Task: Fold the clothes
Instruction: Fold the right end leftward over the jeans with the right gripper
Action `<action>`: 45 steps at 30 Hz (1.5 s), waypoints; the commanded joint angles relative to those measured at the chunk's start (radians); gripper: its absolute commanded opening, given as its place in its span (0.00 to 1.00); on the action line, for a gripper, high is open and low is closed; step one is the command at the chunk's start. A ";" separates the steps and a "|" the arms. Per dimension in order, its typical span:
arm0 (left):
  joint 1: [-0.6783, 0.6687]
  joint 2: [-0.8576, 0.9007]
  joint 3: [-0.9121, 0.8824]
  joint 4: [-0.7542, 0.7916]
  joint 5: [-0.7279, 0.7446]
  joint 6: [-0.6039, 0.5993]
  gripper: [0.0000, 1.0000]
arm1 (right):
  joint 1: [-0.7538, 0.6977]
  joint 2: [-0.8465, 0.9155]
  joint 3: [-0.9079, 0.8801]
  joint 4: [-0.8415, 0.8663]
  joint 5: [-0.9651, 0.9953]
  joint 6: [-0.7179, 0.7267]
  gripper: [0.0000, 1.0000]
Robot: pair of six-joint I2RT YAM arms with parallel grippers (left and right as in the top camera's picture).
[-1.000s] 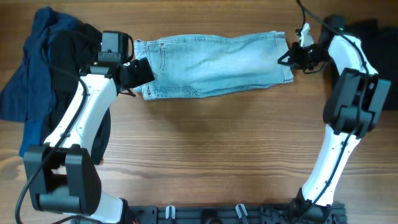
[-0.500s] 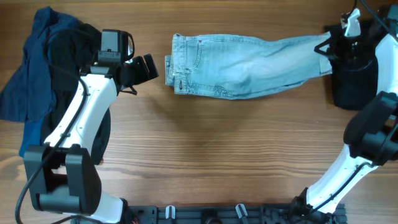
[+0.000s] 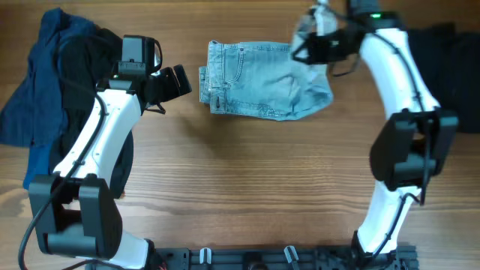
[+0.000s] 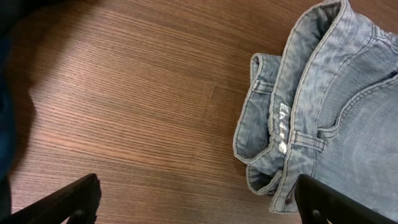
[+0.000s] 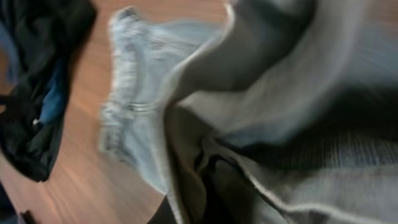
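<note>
Shorts: pale denim shorts (image 3: 259, 90) on bench (image 3: 247, 187), upper middle. The waistband (image 3: 217, 86) end lies to robot's left; leg end is lifted and doubled back over the body.
Change: a sec ago they lay stretched full length btw both pincers. Now abt half as long, w/ the leg end carried back toward the waistband.
R side: right pincer (image 3: 304, 51) clamped on leg-end cloth, above the shorts' right part.
L side: left pincer (image 3: 178, 82) fingers wide apart, nothing held, just beside waistband w/o touching. It was already open a sec ago.
Meaning: prob. the crosswise fold is half made; leg end not yet laid down or released.
Left wrist view: shows belt loop, seams and layered waistband edges flat on the wood, detail the overhead lacks.
Right wrist view: blurred, denim bunched close to lens, own fingers not discernible. The grip reads from overhead.
Overhead: places the rest: blue-and-black heap (image 3: 45, 82) far left, dark garment (image 3: 450, 45) far right, both apart from the shorts.
</note>
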 commanded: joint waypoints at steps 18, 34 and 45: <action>0.005 0.010 0.008 0.008 0.009 0.002 1.00 | 0.310 0.011 0.006 0.206 0.108 0.163 0.04; 0.005 0.010 0.008 0.022 0.009 0.002 1.00 | 0.384 0.059 0.007 0.254 0.068 0.177 0.84; 0.004 0.010 0.008 0.021 0.013 0.002 1.00 | 0.278 -0.025 0.100 0.130 0.093 0.161 0.87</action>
